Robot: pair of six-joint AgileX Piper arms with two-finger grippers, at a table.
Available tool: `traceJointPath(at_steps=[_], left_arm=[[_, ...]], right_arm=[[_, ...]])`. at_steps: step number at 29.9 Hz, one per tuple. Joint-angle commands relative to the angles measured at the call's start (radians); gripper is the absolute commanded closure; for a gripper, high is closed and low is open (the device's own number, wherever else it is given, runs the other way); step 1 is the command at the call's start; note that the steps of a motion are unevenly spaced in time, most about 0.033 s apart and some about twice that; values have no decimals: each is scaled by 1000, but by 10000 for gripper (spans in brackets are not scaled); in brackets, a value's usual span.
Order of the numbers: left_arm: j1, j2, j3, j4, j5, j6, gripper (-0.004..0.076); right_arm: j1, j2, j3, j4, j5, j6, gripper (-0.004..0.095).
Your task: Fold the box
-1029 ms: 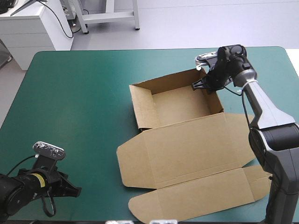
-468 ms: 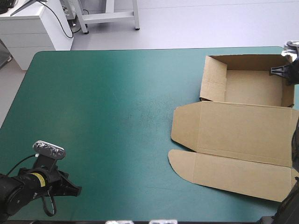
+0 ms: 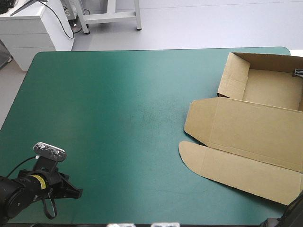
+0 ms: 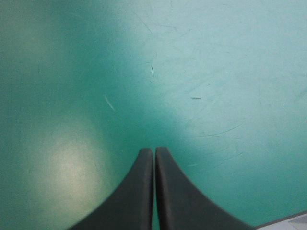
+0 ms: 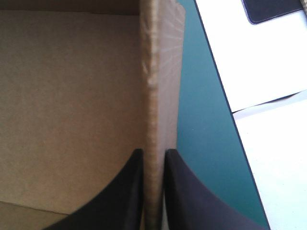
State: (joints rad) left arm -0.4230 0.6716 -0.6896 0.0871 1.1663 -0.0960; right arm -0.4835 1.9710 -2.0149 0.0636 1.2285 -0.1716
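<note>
The brown box [image 3: 272, 89] is an open tray at the table's far right corner, its walls raised and its lid [image 3: 246, 137] lying flat toward the front. Only a black sliver of my right gripper [image 3: 299, 72] shows at the tray's right wall in the high view. In the right wrist view that gripper [image 5: 153, 152] is slightly open around the upright wall [image 5: 160, 72], one finger inside the tray and one outside. My left gripper [image 3: 78, 192] rests low at the front left corner, far from the box. Its fingers [image 4: 154, 149] are shut over bare teal-green cover.
The box's lid runs past the high view's right edge [image 3: 296, 56]. Just outside the tray's right wall, a narrow strip of cover [image 5: 201, 110] ends at the table's edge, with a white surface [image 5: 268, 134] beyond it. The teal-green cover [image 3: 109, 118] stretches left of the box.
The right gripper has dragged the box from the table's middle to the far right corner, turning it a little. The right arm has mostly left the high view. The left arm has not moved.
</note>
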Motion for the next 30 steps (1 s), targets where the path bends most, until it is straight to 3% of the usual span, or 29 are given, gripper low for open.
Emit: traceJointPath(at_steps=[1, 2, 5, 7, 9, 12, 14, 20, 30], left_arm=[[-3, 2, -25, 31, -37, -9, 731], [-3, 2, -25, 34, -37, -9, 731], [-3, 2, -25, 34, -37, -9, 731], [-3, 2, -25, 34, -37, -9, 731], [-3, 2, -25, 34, -37, -9, 731], [-3, 2, -25, 34, -37, -9, 731], [-3, 2, -25, 34, -39, -9, 731], [-3, 2, -25, 32, -82, -9, 731], [-3, 2, -13, 28, -138, -9, 731]], right_arm=[[-6, -67, -34, 18, -47, -9, 533], [-6, -67, -34, 18, -47, -9, 412], [-6, -67, -34, 48, -45, 5, 176], [-6, -68, -36, 75, -41, -5, 117], [-6, -76, -45, 109, -35, -30, 130], [-6, -92, -77, 160, -11, -46, 204], [-6, -107, -99, 194, 12, -46, 327], [6, -175, -103, 325, 17, -63, 930], [239, -334, 1, 206, 17, -105, 912]])
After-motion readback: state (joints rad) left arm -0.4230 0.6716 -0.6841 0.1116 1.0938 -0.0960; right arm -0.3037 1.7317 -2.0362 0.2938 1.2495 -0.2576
